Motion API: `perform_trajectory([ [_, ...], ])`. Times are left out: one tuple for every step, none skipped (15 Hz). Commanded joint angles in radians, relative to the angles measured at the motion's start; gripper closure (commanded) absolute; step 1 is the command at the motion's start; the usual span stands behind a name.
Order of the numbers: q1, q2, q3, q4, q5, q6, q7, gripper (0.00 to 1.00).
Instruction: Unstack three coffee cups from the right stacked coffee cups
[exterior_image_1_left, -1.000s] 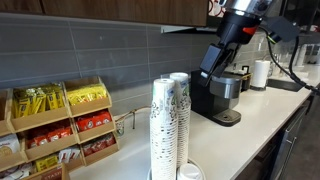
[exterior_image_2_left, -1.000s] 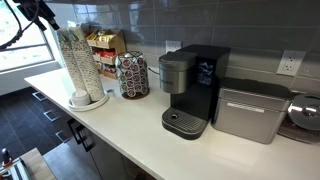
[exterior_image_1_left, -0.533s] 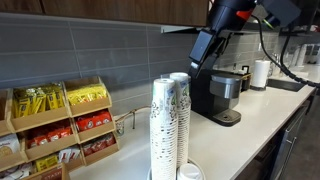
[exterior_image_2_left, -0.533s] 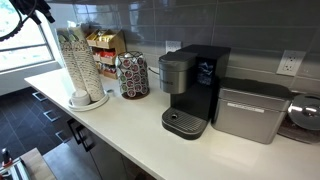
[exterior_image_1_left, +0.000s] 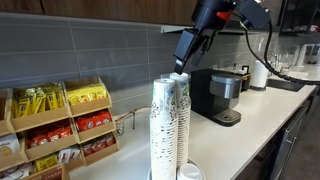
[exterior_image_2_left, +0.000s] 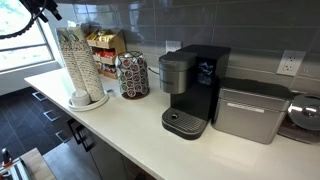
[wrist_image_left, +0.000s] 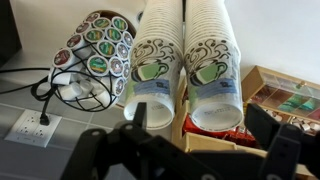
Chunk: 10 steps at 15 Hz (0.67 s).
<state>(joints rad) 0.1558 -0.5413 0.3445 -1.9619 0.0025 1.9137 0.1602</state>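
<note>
Two tall columns of nested paper cups stand side by side on a round tray in both exterior views (exterior_image_1_left: 170, 120) (exterior_image_2_left: 80, 62). In the wrist view both columns have the same green print and lie between my fingers' line. I cannot tell which column is which in the exterior views. My gripper (exterior_image_1_left: 182, 66) (exterior_image_2_left: 46, 12) (wrist_image_left: 205, 120) hangs just above the column tops, open and empty, touching nothing. No separate printed cups stand on the counter.
A black coffee machine (exterior_image_1_left: 217, 95) (exterior_image_2_left: 190, 88) stands along the counter. A wire holder of coffee pods (exterior_image_2_left: 132, 75) (wrist_image_left: 95, 55) and wooden snack racks (exterior_image_1_left: 60, 125) (wrist_image_left: 290, 95) flank the columns. A small white cup (exterior_image_1_left: 190, 172) sits on the tray (exterior_image_2_left: 97, 101). A metal appliance (exterior_image_2_left: 250, 110) is further along.
My gripper has moved a little up and across, still near the cup columns. The columns have not moved.
</note>
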Motion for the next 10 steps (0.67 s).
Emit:
perform_trajectory([
  [0.018, 0.007, -0.012, 0.006, -0.012, -0.004, 0.009, 0.0],
  [0.019, 0.006, -0.012, 0.006, -0.011, -0.004, 0.009, 0.0],
  [0.02, 0.005, -0.012, 0.006, -0.011, -0.004, 0.009, 0.0],
  [0.021, 0.005, -0.016, 0.003, -0.004, 0.016, 0.011, 0.0],
  [0.013, 0.005, -0.012, 0.006, -0.021, 0.029, 0.013, 0.0],
  [0.013, 0.009, -0.013, 0.011, -0.019, 0.046, 0.013, 0.0],
  [0.005, 0.011, -0.008, 0.015, -0.038, 0.064, 0.014, 0.0],
  [0.007, 0.017, -0.01, 0.018, -0.036, 0.081, 0.01, 0.0],
  [0.0, 0.022, -0.007, 0.017, -0.054, 0.097, 0.008, 0.0],
  [-0.001, 0.027, -0.009, 0.016, -0.06, 0.109, 0.009, 0.0],
])
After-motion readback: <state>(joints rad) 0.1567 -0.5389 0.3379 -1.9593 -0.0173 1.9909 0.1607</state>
